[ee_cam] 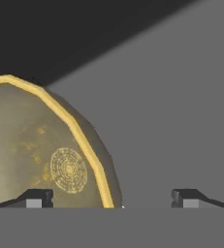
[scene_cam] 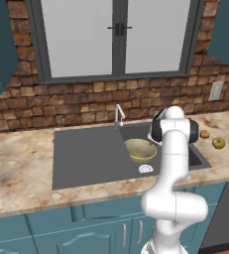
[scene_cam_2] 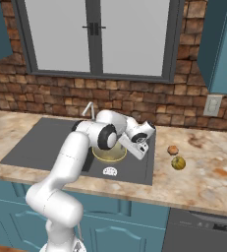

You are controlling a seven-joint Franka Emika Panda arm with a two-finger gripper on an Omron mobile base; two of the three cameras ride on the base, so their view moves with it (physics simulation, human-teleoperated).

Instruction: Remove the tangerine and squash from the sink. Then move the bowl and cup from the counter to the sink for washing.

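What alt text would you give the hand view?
The olive-brass bowl with its yellow rim sits in the dark grey sink, its rim between the open end effector fingertips.

- A rendered home kitchen.
- A speckled beige stone surface (scene_cam: 22, 163) runs left to right, with a dark grey sink (scene_cam: 86, 158) and chrome faucet (scene_cam: 119, 115) set into it.
- Teal cabinet doors (scene_cam: 76, 233) with metal handles sit below, and teal wall cabinets (scene_cam_2: 223, 44) hang above.
- A red brick wall (scene_cam: 86, 104) with a grey-framed window (scene_cam: 116, 37) stands at the far side.
- A wall outlet (scene_cam_2: 212, 105) sits far right.
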